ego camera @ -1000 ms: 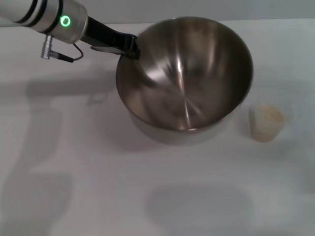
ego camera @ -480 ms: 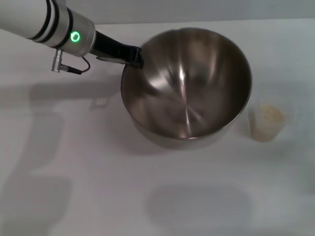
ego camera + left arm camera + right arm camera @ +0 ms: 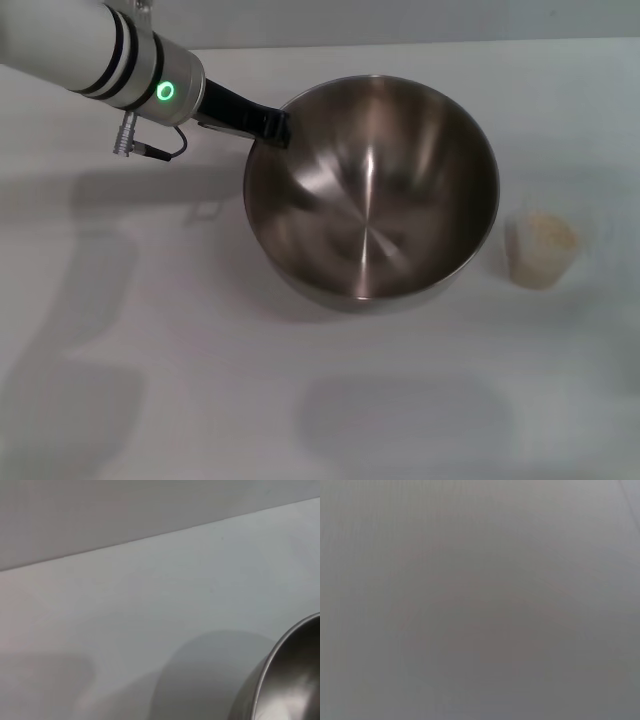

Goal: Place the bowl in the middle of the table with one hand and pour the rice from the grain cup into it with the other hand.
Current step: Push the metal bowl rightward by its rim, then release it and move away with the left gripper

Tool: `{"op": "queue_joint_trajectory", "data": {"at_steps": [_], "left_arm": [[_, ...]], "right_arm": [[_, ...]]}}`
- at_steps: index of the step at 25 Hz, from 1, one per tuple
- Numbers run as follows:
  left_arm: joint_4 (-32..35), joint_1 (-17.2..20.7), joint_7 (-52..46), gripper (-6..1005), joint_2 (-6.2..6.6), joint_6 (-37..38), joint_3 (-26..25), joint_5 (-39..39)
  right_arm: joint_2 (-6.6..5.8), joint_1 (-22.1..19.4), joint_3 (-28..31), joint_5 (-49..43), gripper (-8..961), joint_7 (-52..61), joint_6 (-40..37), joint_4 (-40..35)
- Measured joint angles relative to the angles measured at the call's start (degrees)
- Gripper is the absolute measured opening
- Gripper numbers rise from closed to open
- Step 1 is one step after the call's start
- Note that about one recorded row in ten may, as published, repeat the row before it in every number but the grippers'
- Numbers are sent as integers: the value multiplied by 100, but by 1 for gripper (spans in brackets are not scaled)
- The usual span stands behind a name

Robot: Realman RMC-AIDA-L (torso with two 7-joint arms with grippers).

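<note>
Left arm point(image 3: 90, 50) entered the head view from the upper left, silver-grey with three black bands and a lit green ring light point(image 3: 165, 92) at the wrist. A small cable connector hung beneath the wrist. Left gripper point(image 3: 268, 127), black and elongated, extended rightward and slightly downward, its tip closed on the rim of the bowl point(image 3: 370, 190). Right arm did not appear in the head view.

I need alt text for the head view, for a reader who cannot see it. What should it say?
The left gripper holds the rim of the bowl, a wide steel one on the white table. The grain cup with rice stands apart on the bowl's right; the right arm is out of view.
</note>
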Motion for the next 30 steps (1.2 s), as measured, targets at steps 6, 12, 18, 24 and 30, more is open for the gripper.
{"op": "queue_joint_trajectory", "data": {"at_steps": [6,12,18,24,30], "left_arm": [[113,-14,-1,38,3,190,158,16],[139,-21,-2,38,7,263,237,20],[143,-15,43,40,8,269,200,-18],[143,8,24,134,15,269,170,-27],[68,61,45,243,15,248,-40,-50]], "right_arm": [[0,0,0,0,712,0,0,0],[0,-16,0,0,713,0,1,0],[0,-32,0,0,713,1,1,0],[0,-45,0,0,711,0,1,0],[0,-67,-7,0,711,1,1,0]]}}
